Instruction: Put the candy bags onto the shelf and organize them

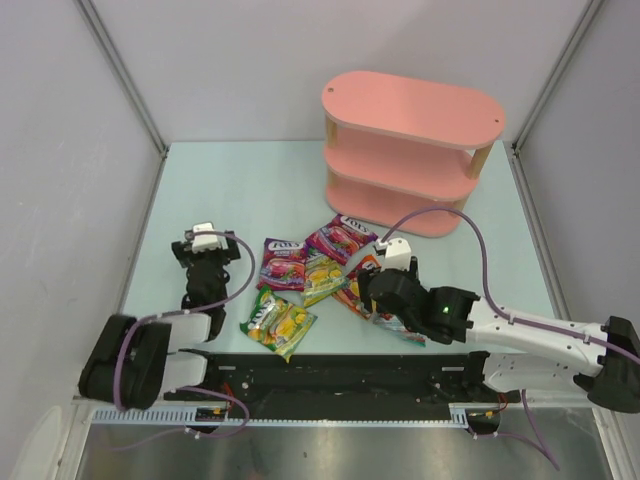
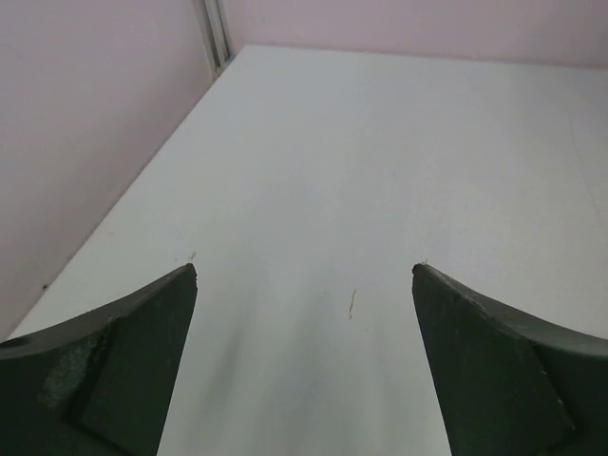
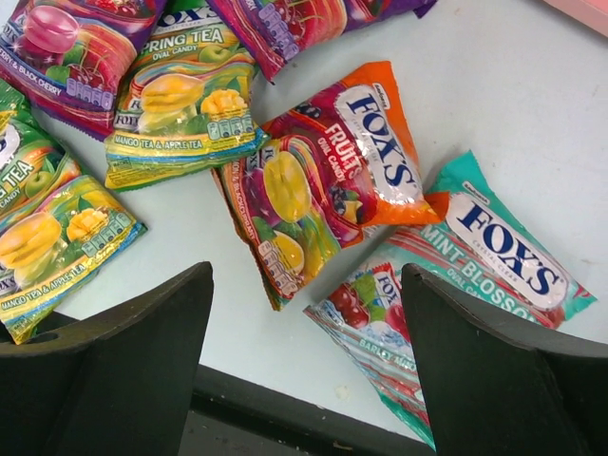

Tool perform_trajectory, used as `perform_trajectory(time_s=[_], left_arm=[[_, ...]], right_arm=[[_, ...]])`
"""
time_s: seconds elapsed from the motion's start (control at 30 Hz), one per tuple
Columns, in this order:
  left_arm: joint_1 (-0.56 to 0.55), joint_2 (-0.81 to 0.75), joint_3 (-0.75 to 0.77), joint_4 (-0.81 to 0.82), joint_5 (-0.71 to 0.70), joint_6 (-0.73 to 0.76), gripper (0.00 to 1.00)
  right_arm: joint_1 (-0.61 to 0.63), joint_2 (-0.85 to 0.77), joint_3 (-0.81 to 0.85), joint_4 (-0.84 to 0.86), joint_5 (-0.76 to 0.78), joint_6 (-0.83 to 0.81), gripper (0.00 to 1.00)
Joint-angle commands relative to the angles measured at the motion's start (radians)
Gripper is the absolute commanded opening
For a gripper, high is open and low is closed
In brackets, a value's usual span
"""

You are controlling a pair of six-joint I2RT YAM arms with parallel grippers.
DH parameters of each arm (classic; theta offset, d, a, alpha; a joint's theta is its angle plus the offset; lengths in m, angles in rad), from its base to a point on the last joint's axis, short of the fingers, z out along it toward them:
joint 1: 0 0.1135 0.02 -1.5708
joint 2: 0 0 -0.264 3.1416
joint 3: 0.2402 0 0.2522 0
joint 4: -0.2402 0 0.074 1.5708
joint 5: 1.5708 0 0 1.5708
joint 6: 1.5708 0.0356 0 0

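- Bench (image 1: 200, 190): pale mint, matte, with one faint scratch (image 2: 351, 304) that I can see.
- Walls (image 1: 60, 150): plain grey panels with metal corner posts (image 1: 120, 75).
- Shelf (image 1: 410, 110): pink, standing at the bench's far right.
- Bags (image 1: 283, 262): six, lying flat mid-bench, near the shelf.
- Left tool (image 2: 304, 285): jaws wide apart over bare bench.
- Right tool (image 3: 304, 285): jaws apart above the orange bag (image 3: 328, 180) and teal bag (image 3: 475, 256), holding nothing.
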Motion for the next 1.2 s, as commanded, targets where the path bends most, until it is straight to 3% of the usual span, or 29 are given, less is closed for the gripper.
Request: perform_trajectory(time_s=[0.0, 0.1, 0.23, 0.37, 0.67, 0.83, 1.17], left_arm=[[-0.039, -0.233, 0.147, -0.331, -0.142, -0.070, 1.00], [-0.039, -0.351, 0.274, -0.632, -0.073, -0.250, 1.00], [-0.039, -0.416, 0.354, -0.827, -0.014, -0.328, 1.00], [-0.039, -0.517, 0.327, -0.928, 0.078, -0.443, 1.00], [-0.057, -0.654, 0.239, -1.020, 0.294, -0.592, 1.00], [-0.137, -0.634, 0.228, -1.074, 0.265, -0.562, 1.00], [-0.276, -0.569, 0.156, -1.000, 0.202, -0.615, 1.00]], right_arm=[[-0.005, -0.049, -0.009, -0.040, 0.034, 0.028, 0.84], [-0.008, -0.058, -0.023, -0.037, 0.039, 0.027, 0.85], [-0.020, -0.055, -0.027, -0.022, 0.046, 0.030, 0.85], [-0.034, -0.046, -0.030, 0.010, 0.042, 0.024, 0.85], [-0.083, -0.007, -0.030, 0.078, -0.024, -0.016, 0.85], [-0.117, 0.007, -0.044, 0.098, -0.046, -0.025, 0.85], [-0.169, 0.030, -0.066, 0.177, -0.122, -0.036, 0.85]])
